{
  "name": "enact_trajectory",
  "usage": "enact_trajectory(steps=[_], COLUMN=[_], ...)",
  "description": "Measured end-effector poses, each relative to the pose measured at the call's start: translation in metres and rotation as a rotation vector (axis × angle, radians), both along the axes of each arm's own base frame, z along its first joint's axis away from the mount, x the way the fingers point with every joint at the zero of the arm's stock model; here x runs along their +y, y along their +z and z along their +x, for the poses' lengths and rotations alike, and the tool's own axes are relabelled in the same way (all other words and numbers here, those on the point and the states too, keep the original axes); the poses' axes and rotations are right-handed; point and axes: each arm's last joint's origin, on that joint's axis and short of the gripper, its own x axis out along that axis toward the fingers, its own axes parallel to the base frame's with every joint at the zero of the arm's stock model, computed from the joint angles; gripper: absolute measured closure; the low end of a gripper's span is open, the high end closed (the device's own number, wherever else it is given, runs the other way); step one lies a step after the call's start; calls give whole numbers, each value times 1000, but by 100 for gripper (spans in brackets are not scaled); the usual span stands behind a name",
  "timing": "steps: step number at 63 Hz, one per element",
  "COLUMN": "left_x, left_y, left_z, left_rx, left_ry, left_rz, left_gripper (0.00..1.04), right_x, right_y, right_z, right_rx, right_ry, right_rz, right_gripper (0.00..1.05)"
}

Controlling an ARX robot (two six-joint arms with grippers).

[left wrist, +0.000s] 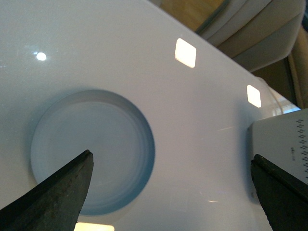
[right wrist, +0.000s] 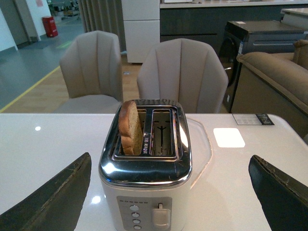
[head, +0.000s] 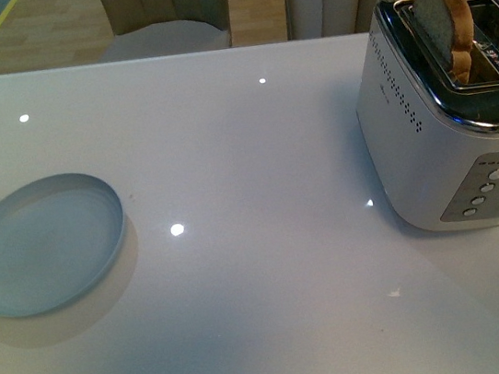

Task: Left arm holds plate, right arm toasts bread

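Observation:
The pale blue-grey plate (head: 42,242) lies empty on the white table at the left. The bread (head: 445,20) stands upright in the left slot of the white and chrome toaster (head: 430,148) at the right, its rounded top sticking out. In the left wrist view my left gripper (left wrist: 172,192) hangs open above the table, one finger over the plate (left wrist: 91,149), the other near the toaster's corner (left wrist: 281,144). My right gripper (right wrist: 168,192) is open in front of the toaster (right wrist: 144,192), its fingers spread on either side; the bread (right wrist: 130,127) shows beyond them. Neither arm appears in the front view.
The white table (head: 244,150) carries bright light reflections. Two beige chairs (right wrist: 183,74) stand behind its far edge. The toaster's front has several round buttons (right wrist: 134,219) and a lever (right wrist: 161,214). A sofa (right wrist: 274,77) stands at the far right of the room.

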Motion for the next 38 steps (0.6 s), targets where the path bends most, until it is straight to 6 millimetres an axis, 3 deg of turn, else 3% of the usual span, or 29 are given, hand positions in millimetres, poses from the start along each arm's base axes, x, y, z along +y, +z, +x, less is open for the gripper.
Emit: enact_trajectory(steps=[14,28,33,38], left_x=[-32,-53,-60,-63], left_y=[41,48,39,36], left_z=[-48,-85,-93,-101], left_rx=[-117,-165,-394,-552], left_ry=[-38,-55,83,183], left_rz=[7,-12,266,437], left_gripper=[7,7,21,35], right_x=[0,0,0,0], right_y=[0,0,0,0], right_z=[0,0,0,0], right_rx=[0,0,0,0], right_ry=[0,0,0,0], right_rz=[0,0,0,0], right_gripper=[9,9,9,9])
